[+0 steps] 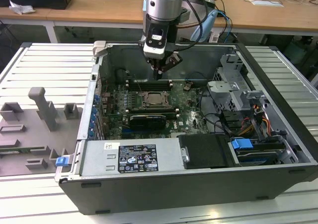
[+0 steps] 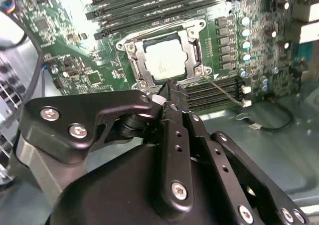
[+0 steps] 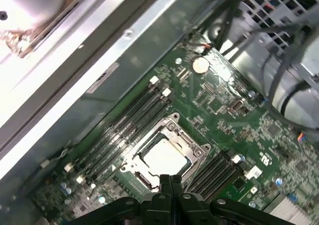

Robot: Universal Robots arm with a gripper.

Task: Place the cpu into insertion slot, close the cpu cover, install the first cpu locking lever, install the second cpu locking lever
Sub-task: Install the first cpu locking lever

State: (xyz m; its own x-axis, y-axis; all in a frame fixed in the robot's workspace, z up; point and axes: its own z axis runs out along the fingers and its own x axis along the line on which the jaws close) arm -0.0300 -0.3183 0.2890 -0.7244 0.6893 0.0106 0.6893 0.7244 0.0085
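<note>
In the open computer case [image 1: 174,196], the gripper [image 1: 158,76] hangs clenched and empty above the cpu [image 3: 164,157], with the cpu cover [image 3: 193,147] flat around it.

ARM POISED, GRIPPER CLOSED: The Universal Robots arm [image 1: 163,5] comes straight down from the top of the exterior view, its silver-grey wrist section [image 1: 160,20] upright, with a bundle of cables [image 1: 206,20] looping off towards the exterior view's right; the black gripper [image 1: 158,73] hangs beneath it, pointing downward and tapering to a narrow tip; in both wrist views the two fingers [image 3: 165,185] lie pressed flat against each other (no gap shows between them, and nothing is clamped there); the black linkage bars [image 2: 84,117], studded with silver screws, fan outward on either side.
</note>
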